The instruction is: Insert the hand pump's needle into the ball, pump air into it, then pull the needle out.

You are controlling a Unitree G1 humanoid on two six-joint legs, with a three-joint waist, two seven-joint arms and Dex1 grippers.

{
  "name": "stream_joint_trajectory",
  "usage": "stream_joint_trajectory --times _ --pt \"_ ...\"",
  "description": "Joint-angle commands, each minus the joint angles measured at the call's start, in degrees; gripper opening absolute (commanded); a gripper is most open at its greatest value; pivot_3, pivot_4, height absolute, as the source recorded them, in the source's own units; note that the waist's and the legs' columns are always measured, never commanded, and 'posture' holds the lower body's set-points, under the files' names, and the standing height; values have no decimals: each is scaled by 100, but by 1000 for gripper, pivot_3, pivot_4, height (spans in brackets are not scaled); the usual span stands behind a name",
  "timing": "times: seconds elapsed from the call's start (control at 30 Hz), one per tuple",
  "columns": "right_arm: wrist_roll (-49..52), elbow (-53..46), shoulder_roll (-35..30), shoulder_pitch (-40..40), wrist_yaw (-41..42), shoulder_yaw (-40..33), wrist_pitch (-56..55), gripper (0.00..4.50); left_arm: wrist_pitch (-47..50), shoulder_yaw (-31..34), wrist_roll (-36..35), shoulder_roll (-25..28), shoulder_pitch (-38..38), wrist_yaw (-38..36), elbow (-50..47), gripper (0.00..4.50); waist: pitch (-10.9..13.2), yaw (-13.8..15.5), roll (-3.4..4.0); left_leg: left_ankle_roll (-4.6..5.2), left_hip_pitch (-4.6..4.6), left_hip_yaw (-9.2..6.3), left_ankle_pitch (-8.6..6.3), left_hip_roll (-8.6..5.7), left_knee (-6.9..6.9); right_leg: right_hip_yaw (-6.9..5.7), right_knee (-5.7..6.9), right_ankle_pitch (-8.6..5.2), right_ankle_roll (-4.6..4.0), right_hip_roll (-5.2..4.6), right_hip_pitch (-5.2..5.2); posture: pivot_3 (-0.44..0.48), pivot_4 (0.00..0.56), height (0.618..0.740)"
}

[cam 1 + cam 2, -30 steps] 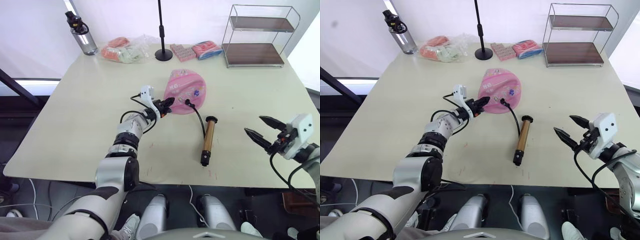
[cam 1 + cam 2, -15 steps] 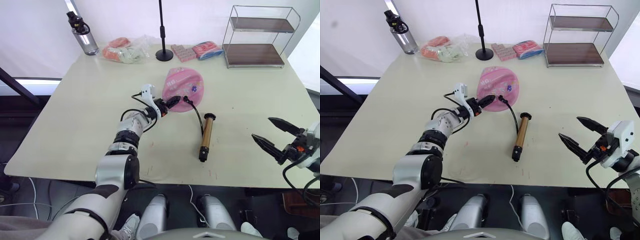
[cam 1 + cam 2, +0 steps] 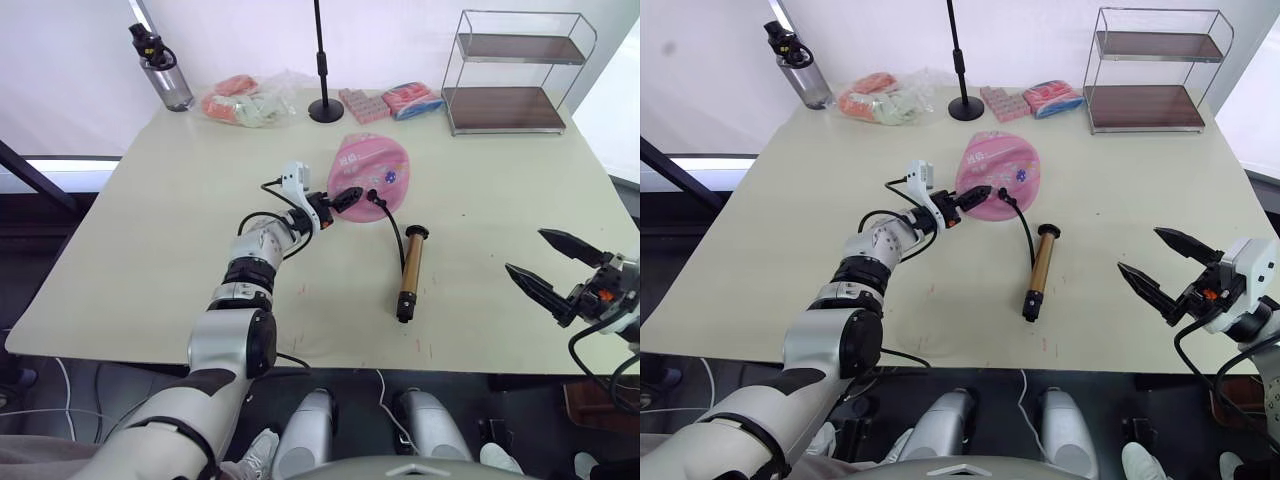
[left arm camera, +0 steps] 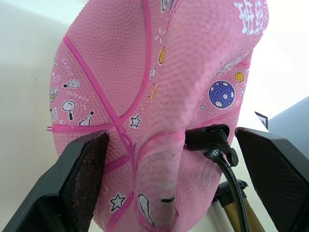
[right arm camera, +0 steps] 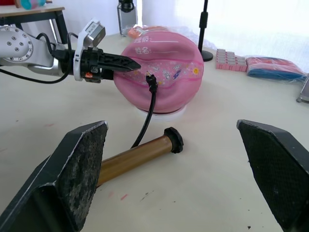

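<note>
- A pink, pebble-textured rubber ball [image 4: 145, 96] with darker pink seams and small printed pictures (stars, light bulbs, a blue dotted planet, white text) lies on a pale tabletop [image 4: 24, 63].
- The ball is saggy: a deep fold runs down its surface.
- The left gripper [image 4: 169, 183] has two black fingers [image 4: 79, 179] spread wide, one on each side of the ball.
- A black fitting [image 4: 208, 140] sits pressed into the ball beside the fold; the needle itself is hidden.
- A thin black hose [image 4: 231, 181] runs from the fitting away from the ball.
- A shiny gold-bronze pump barrel [image 4: 231, 217] with a black end cap lies just beyond the ball's edge, near the hose.
</note>
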Motion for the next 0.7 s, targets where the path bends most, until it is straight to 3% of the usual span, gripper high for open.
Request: stream_joint_trajectory --times 0.03,0.53,0.7 --pt "90 -287 -75 -45 -72 2 -136 4500 108 -8 -10 100 64 18 -378 4473 0 -1 1 0 0 0 0 0 0 1 0 0 0 0 0 0 150 731" --pt "32 -172 -65 -93 5 212 -409 4500 790 -67 -129 379 599 19 -1776 4473 3 -1 -1 -17 -4 4 10 0 2 6 3 0 -2 0 -2 0 150 731" --pt "2 -87 -63 -49 92 256 -578 4500 1318 -129 -313 554 995 -23 -2727 4473 3 4 -1 -18 -3 6 11 0 13 11 18 1 -4 0 -3 0 150 731"
